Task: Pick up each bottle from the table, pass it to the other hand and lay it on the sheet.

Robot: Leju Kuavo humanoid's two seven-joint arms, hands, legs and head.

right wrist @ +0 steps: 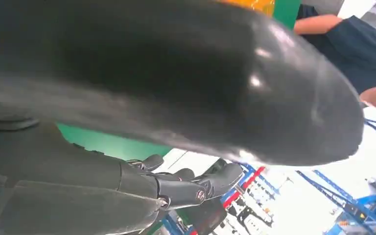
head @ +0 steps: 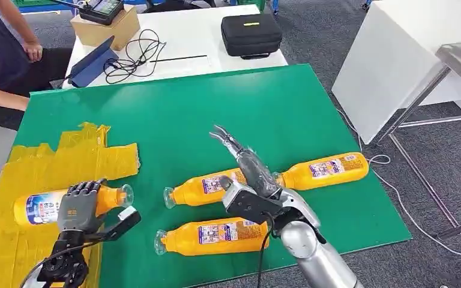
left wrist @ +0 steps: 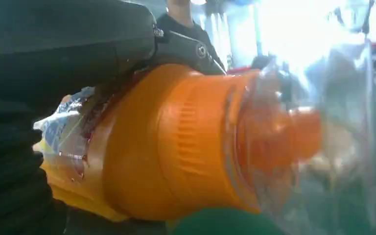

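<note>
An orange bottle [head: 36,209] with a clear cap lies across the yellow sheet [head: 54,157] at the table's left front, and my left hand [head: 79,207] grips it around the middle. The left wrist view shows this bottle [left wrist: 176,147] close up, with dark fingers [left wrist: 78,44] wrapped over it. My right hand [head: 243,159] hovers over the middle of the green table [head: 216,102], fingers stretched out and holding nothing; its spread fingers [right wrist: 186,188] show in the right wrist view. Three more orange bottles lie on the green: one [head: 201,189] under the right hand, one [head: 327,168] to its right, one [head: 213,235] nearest me.
A person [head: 0,54] sits at the far left corner. Behind the green table, a white table carries a black case [head: 251,34], a cardboard box [head: 105,27], a blue tablet stand [head: 93,63] and cables [head: 133,57]. A white table and metal frame [head: 432,90] stand on the right.
</note>
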